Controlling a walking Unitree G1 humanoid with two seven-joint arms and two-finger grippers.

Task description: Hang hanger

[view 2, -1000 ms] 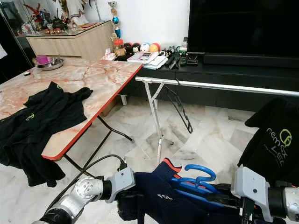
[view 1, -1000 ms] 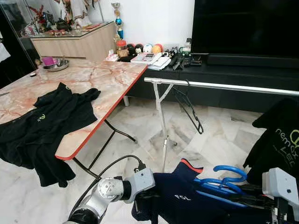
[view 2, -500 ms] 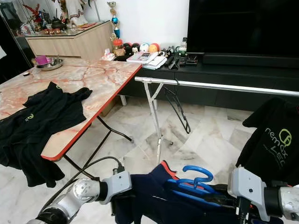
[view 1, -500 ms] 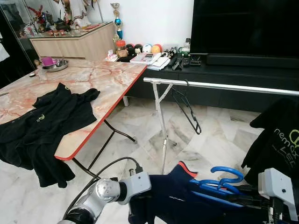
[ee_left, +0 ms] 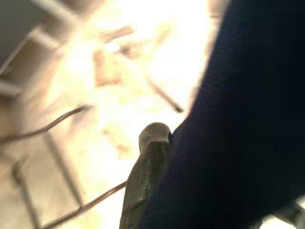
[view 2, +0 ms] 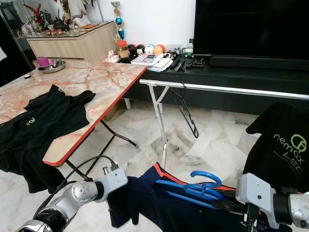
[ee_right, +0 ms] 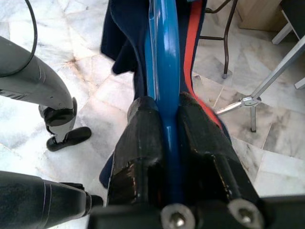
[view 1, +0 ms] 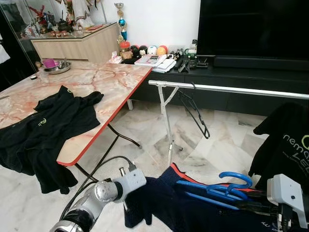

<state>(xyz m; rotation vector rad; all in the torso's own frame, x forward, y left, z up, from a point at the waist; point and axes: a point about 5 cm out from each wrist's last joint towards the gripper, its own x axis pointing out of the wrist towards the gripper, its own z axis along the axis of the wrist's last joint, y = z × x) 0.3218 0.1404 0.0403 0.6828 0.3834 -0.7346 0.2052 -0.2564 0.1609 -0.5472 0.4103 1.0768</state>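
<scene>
The right gripper (ee_right: 164, 119) has its two black fingers (ee_right: 140, 138) clamped on the bar of a blue plastic hanger (view 1: 217, 186), which lies nearly level low in the head views at about 5 o'clock, its hook (view 1: 236, 178) curling up toward 12. A navy garment (view 1: 164, 198) with an orange-red collar edge (view 1: 193, 175) is draped over that hanger and sags toward the marble floor (view 1: 145, 125). At about 7 o'clock the left gripper (ee_left: 147, 176) presses against the navy cloth; one finger shows beside the fabric, but whether it pinches the cloth I cannot tell. Beyond, toward 12 o'clock, a silver clothes rail (view 1: 231, 89) runs across on a folding stand, with a black wire hanger (view 1: 195, 113) hooked on it. At 3 o'clock hangs a black printed shirt (view 1: 285, 145). At 9 o'clock, a marble-patterned table (view 1: 106, 79) carries a black garment (view 1: 43, 130).
</scene>
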